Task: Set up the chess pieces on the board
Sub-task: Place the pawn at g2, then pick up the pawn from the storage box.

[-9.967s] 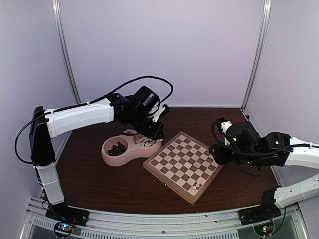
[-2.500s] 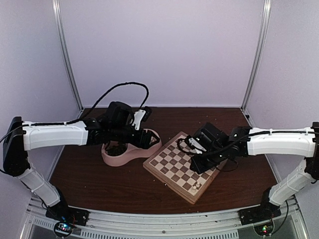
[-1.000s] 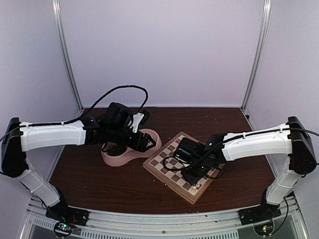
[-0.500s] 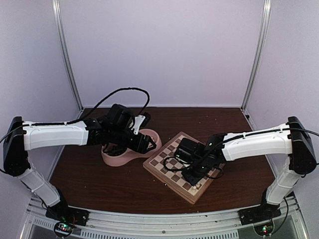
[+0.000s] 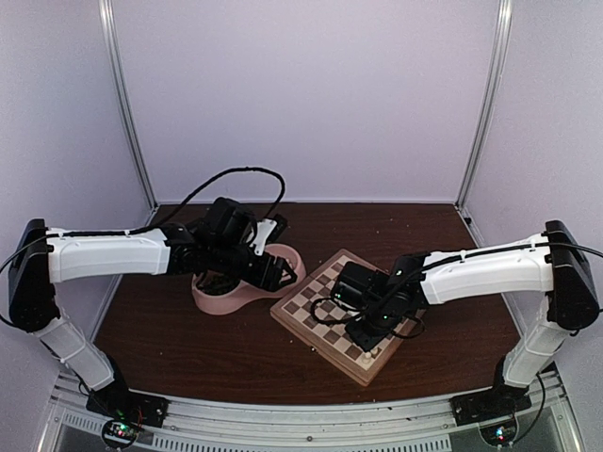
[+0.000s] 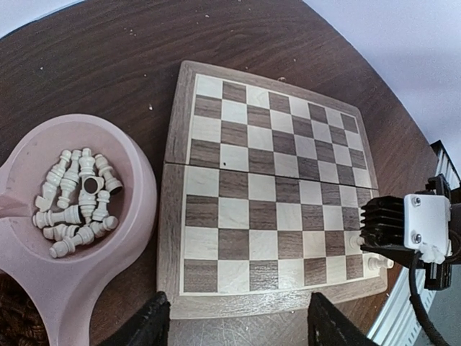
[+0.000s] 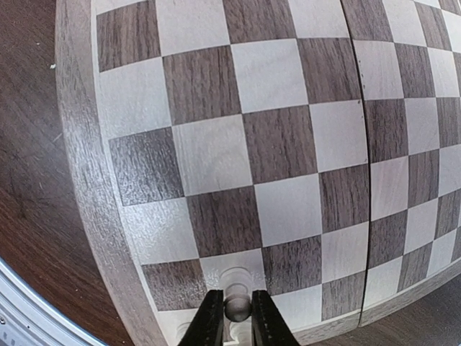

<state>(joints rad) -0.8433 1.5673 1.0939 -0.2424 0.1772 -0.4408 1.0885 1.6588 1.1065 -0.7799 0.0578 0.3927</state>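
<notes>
The board lies at an angle on the brown table, most of its squares bare. My right gripper points down at the board's near corner. Its fingers are shut on the round head of a cream-white chess piece standing on a light square. A second white piece stands next to it by the rim. My left gripper hangs open and holds nothing, above the board's left rim beside the pink dish.
The pink double-bowl dish sits left of the board. One bowl holds several white pieces, the other dark ones. The right arm's wrist stands over the board's corner. Purple walls enclose the table.
The right gripper's fingers have closed in on the white piece at the board's near corner. The left arm has drifted slightly left, its gripper now open.
</notes>
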